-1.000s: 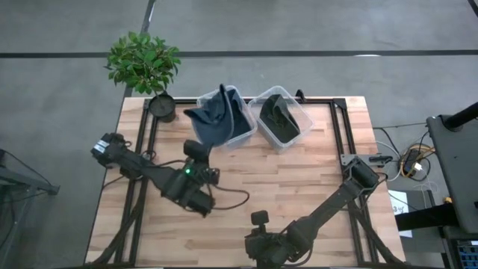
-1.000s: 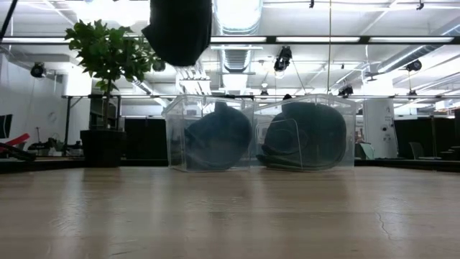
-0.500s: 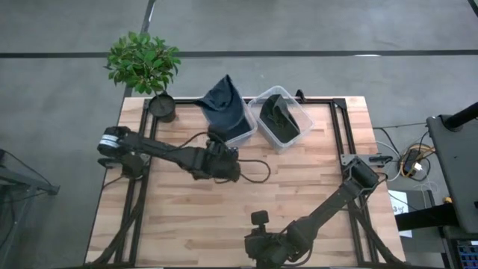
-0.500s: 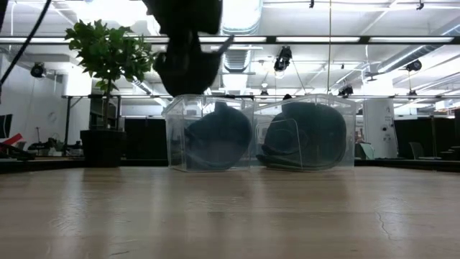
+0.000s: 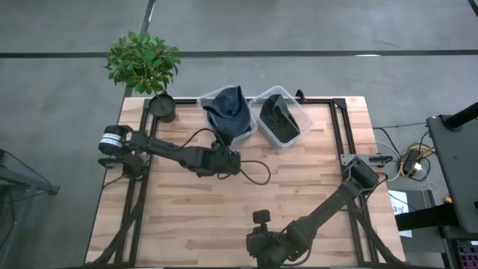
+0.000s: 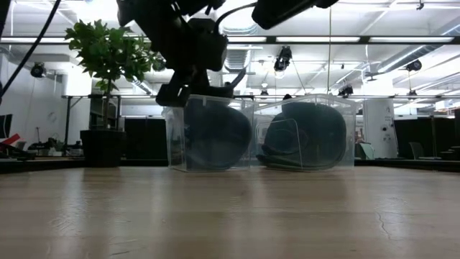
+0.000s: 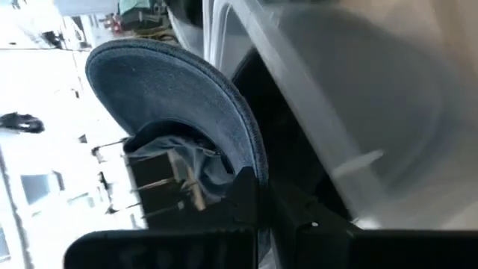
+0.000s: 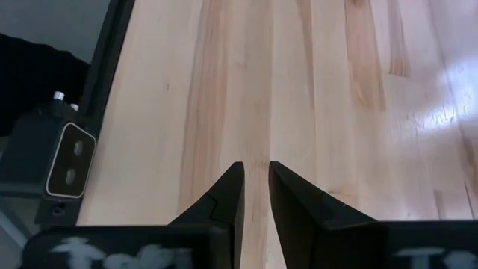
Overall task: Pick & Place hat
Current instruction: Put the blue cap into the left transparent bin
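Note:
The blue cap [image 5: 228, 110] sits over and in the left clear bin [image 5: 252, 128], and in the left wrist view its brim [image 7: 172, 97] curves up beside the bin wall. My left gripper [image 5: 223, 142] reaches over the bin's near side and is shut on the cap. In the low view it hangs just above the bin rim [image 6: 192, 90], with dark cloth [image 6: 212, 137] filling the bin below. My right gripper [image 5: 269, 250] waits at the table's near edge over bare wood, its fingers [image 8: 231, 194] all but together. My left gripper pinches the cap between its two fingers [image 7: 250, 198] at the brim's edge [image 7: 250, 153], close to where the brim joins the crown. It comes from the near side, slanting down. The cap stands with its brim upward, its lower part down inside the bin.
A second clear bin [image 5: 302, 119] with a dark cap [image 5: 278, 118] stands right of the first. A potted plant [image 5: 143, 63] is at the far left corner. A cable [image 5: 258, 170] trails from the left arm. Bare wood spans the table's middle and near half [image 5: 187, 217].
My left gripper has carried the cap from above the table's middle toward the far edge and a little right, then down. The cap, first hanging high by the bin's left side, now sits lowered into the left bin. The gripper has stayed shut on it.

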### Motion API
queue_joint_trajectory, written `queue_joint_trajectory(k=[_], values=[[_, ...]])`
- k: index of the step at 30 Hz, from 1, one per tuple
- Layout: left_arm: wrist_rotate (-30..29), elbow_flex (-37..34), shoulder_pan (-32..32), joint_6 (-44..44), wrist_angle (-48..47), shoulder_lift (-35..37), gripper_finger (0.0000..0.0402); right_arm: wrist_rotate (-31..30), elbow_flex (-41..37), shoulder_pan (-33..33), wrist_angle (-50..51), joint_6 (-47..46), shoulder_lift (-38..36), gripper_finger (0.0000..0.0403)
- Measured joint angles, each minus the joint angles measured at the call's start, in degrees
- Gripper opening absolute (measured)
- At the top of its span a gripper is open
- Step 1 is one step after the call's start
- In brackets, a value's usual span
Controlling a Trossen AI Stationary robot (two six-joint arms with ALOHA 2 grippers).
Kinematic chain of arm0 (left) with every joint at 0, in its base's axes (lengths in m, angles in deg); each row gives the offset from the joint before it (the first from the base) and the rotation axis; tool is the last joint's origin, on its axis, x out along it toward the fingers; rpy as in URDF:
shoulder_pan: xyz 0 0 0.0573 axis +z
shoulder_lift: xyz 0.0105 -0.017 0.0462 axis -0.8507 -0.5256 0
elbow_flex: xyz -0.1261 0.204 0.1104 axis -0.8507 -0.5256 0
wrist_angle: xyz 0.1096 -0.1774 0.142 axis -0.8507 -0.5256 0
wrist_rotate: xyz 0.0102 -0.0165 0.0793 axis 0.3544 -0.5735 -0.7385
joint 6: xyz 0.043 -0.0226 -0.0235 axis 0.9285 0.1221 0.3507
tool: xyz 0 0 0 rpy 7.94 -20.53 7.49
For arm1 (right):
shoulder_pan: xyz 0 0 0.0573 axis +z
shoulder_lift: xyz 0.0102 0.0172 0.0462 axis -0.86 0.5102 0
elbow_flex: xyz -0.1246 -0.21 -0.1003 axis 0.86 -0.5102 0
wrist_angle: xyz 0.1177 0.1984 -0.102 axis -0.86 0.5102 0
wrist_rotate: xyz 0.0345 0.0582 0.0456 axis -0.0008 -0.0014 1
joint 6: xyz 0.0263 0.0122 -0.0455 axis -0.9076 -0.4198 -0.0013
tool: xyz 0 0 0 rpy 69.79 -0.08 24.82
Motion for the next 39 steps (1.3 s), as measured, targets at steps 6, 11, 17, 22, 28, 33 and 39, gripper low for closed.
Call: queue_joint_trajectory(k=[6, 11, 17, 22, 28, 33, 39], values=[[0.9, 0.1, 0.1, -10.0, -0.4, 0.0, 0.0025, 0.0, 0.0, 0.0, -0.1, 0.0, 0.0, 0.0057], [3.1, 0.1, 0.1, -12.2, -8.0, 0.0, 0.0059, 0.0, 0.3, 0.0, -0.3, 0.0, 0.0, 0.0057], [3.1, 0.5, 0.1, -16.2, -10.5, 0.1, 0.0077, 0.0, 0.3, 0.0, -0.4, -0.3, 0.0, 0.0057], [0.0, 2.8, 0.1, -16.0, -10.9, 0.2, 0.0079, 0.0, 0.3, 0.0, -0.6, -0.4, 0.0, 0.0057], [-4.8, 4.5, 0.0, -17.8, -10.8, 0.1, 0.008, 0.0, 0.3, 0.0, -1.1, -0.4, 0.0, 0.0057], [-2.9, 4.9, 0.3, -17.9, -12.7, 0.1, 0.0081, 0.0, 0.3, 0.0, -1.2, -0.4, 0.0, 0.0057], [-0.5, 4.9, 0.2, -21.9, -18.8, 0.1, 0.0081, 0.1, 0.3, 0.0, -1.4, -0.4, 0.0, 0.0057]])
